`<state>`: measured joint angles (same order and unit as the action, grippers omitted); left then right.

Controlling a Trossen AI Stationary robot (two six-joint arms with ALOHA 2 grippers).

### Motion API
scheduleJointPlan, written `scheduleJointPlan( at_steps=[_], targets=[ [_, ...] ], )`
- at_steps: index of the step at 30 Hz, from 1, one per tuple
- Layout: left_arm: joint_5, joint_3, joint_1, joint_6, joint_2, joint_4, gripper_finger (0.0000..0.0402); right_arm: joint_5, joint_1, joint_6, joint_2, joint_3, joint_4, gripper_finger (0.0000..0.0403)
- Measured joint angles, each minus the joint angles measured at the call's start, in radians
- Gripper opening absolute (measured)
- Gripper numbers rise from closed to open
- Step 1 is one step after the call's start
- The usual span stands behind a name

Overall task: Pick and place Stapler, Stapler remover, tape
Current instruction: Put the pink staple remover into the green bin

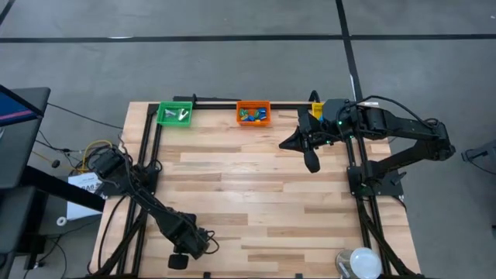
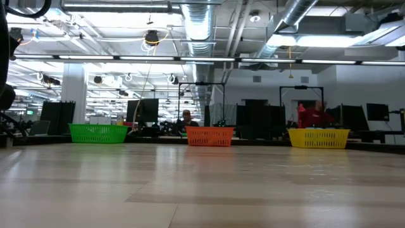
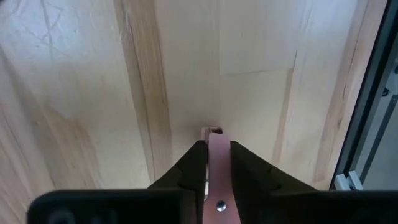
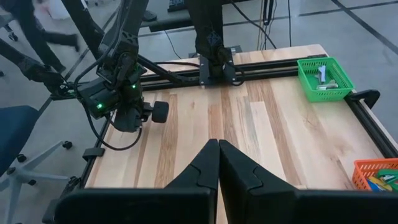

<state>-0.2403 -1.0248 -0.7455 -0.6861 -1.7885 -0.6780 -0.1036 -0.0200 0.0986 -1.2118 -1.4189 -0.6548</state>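
Left wrist view: tool (image 3: 214,163) along table grain

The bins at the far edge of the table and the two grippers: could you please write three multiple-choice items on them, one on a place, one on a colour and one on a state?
1. Where does the left gripper sit?
A. Over the orange bin
B. Low at the table's near left edge
C. Beside the yellow bin

2. What colour is the middle bin of the three?
A. Orange
B. Purple
C. White

3. How do the right gripper's fingers stand?
A. Wide open
B. Shut on a tape roll
C. Shut, holding nothing

Answers:
1 B, the high view shows it by the near left edge of the table.
2 A, the orange bin stands between the green bin and the yellow bin.
3 C, in its wrist view the right gripper has its fingers pressed together with nothing between.
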Motion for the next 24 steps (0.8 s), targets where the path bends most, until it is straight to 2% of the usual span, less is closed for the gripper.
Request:
scheduleJointPlan(
  at_steps=[10, 17, 24],
  targets=[
    [-0.012, 0.000, 0.001, 0.000, 0.018, 0.007, 0.0039, 0.000, 0.000, 0.000, 0.000, 0.000, 0.000, 0.0000],
    [-0.009, 0.000, 0.037, -0.003, 0.141, 0.006, 0.0036, 0.000, 0.000, 0.000, 0.000, 0.000, 0.000, 0.0000],
    [0.145, 0.000, 0.122, 0.000, 0.304, -0.032, 0.0035, 0.000, 0.000, -0.003, 0.000, 0.000, 0.000, 0.0000]
  ],
)
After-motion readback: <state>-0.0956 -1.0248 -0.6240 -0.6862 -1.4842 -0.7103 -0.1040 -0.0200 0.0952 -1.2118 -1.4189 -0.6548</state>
